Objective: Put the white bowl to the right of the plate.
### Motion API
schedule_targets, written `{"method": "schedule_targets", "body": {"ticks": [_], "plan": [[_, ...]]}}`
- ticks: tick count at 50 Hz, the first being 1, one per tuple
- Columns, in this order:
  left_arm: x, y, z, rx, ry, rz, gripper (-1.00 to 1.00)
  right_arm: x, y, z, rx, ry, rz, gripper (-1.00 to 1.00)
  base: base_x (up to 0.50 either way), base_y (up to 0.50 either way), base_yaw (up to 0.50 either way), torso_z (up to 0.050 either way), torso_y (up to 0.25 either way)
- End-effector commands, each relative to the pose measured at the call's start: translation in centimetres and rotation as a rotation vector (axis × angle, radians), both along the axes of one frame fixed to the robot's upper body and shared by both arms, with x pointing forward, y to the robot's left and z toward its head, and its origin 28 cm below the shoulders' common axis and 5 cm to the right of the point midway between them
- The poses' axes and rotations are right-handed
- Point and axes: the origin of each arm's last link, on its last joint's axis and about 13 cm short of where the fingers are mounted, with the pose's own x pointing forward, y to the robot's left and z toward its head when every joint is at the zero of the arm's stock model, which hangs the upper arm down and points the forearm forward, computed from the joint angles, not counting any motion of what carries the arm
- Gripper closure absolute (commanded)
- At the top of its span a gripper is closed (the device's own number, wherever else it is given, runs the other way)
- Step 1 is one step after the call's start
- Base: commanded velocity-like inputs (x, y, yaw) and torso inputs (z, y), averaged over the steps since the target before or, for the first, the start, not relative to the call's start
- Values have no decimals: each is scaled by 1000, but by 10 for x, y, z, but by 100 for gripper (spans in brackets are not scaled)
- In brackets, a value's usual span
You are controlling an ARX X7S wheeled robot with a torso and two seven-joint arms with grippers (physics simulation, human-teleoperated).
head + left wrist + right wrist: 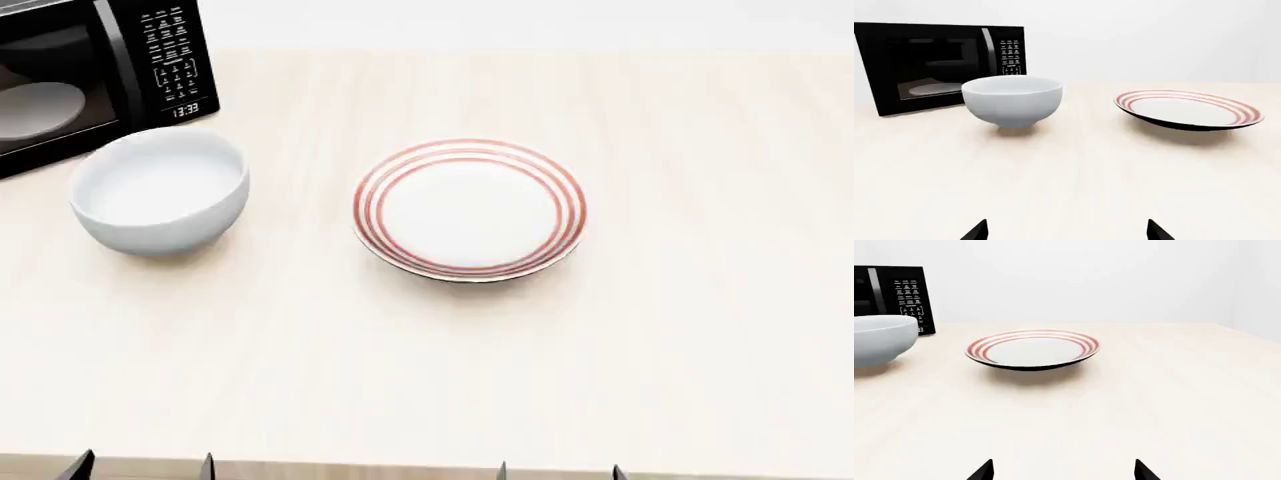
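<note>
The white bowl [159,190] stands upright on the pale wooden table, left of the plate [470,207] and just in front of the microwave. The plate is flat and white with red rings, near the table's middle. The bowl [1013,99] and plate [1187,108] both show in the left wrist view, and the plate [1033,348] and part of the bowl [881,345] in the right wrist view. My left gripper [143,470] and right gripper [559,472] are open and empty at the table's near edge, well short of both objects. Only their fingertips show.
A black microwave [94,70] with a glass disc inside stands at the table's far left, close behind the bowl. The table [707,250] stretches bare to the right of the plate. A white wall lies behind.
</note>
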Motion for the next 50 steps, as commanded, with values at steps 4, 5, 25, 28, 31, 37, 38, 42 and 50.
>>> {"method": "schedule_targets", "body": {"ticks": [4, 5, 25, 28, 31, 37, 38, 42, 50], "plan": [[-1, 0, 8, 10, 1, -8, -100, -1, -1, 6, -2, -10, 7, -100, 0, 0, 0, 0, 0], [-1, 0, 14, 12, 5, -12, -100, 0, -1, 12, 0, -15, 17, -100, 0, 0, 0, 0, 0], [-9, 7, 113, 40, -132, -25, -100, -8, -8, 136, -34, -237, 14, -100, 0, 0, 0, 0, 0], [-10, 7, 119, 47, -142, -23, -100, -9, -9, 144, -39, -253, 7, -100, 0, 0, 0, 0, 0], [-13, 6, 125, 50, -156, -28, -100, -8, -9, 147, -46, -258, -10, -100, 0, 0, 0, 0, 0], [-13, 5, 126, 52, -159, -37, -100, -9, -10, 149, -15, -270, 12, -100, 124, 143, 0, 0, 0], [-13, 6, 125, 50, -157, -35, -100, -9, -11, 148, -10, -266, 9, -100, 324, 449, 0, 0, 0], [-13, 6, 126, 50, -160, -30, -100, -9, -11, 148, 6, -262, 16, -100, 329, 451, 0, 0, 0], [-15, 5, 125, 56, -164, -31, -100, -10, -11, 148, 31, -262, 31, -100, 379, 424, 0, 0, 0]]}}
